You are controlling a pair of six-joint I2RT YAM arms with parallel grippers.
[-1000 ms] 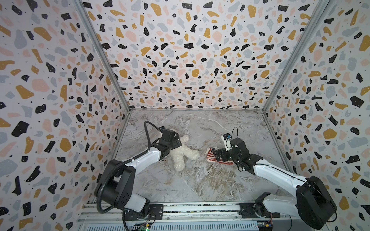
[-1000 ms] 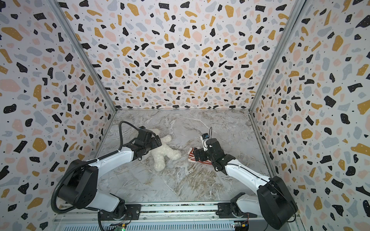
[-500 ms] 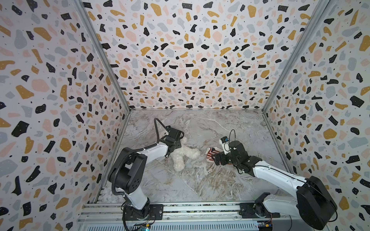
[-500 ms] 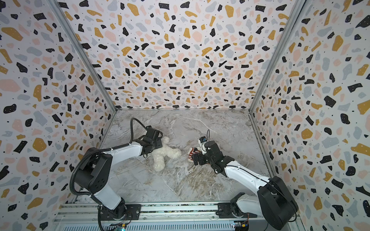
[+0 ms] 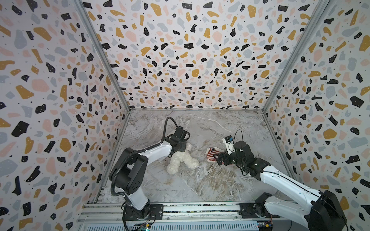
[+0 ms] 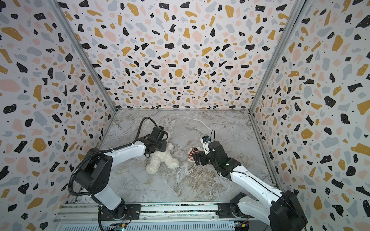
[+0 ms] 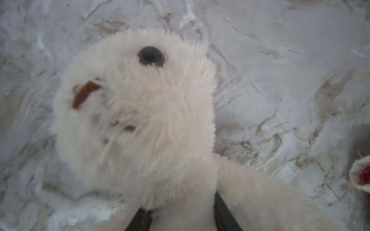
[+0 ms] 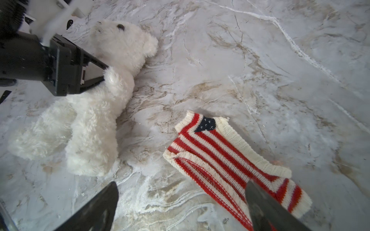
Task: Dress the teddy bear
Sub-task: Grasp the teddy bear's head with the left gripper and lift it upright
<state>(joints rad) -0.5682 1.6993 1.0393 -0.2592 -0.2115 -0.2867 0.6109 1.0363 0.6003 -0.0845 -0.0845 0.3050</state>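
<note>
In both top views the teddy bear (image 5: 183, 160) (image 6: 161, 161) lies on the marbled table (image 5: 200, 184), left of the middle. It is a small, fluffy, off-white plush with its head toward the back wall and its two stubby legs splayed toward the front rail. The left gripper (image 5: 184, 149) is down at its upper body. Just to the right of the bear, not touching it, lies a red-and-white striped sweater (image 5: 211, 154), with the right gripper (image 5: 217, 158) low over its near end. In the left wrist view the teddy bear (image 7: 136, 112) fills most of the picture, blurred by closeness. It has long shaggy pile, one round dark eye, a brown stitched nose and a small brown mouth. Its upper body runs down between two dark fingers (image 7: 224, 214), and a cuff of the sweater (image 7: 360, 177) shows at the picture's edge. In the right wrist view the teddy bear (image 8: 94, 116) lies stretched out on the marble, face showing, with a round ear, thick curly fur and plump legs. The left gripper (image 8: 105, 74) has its jaws drawn in narrow around the bear's upper body, both pressing into the fur. The right gripper (image 8: 182, 185) stands wide apart and holds nothing. One finger is over bare marble and the other over the lower part of the sweater (image 8: 216, 154), which lies flat with a navy patch at its collar.
</note>
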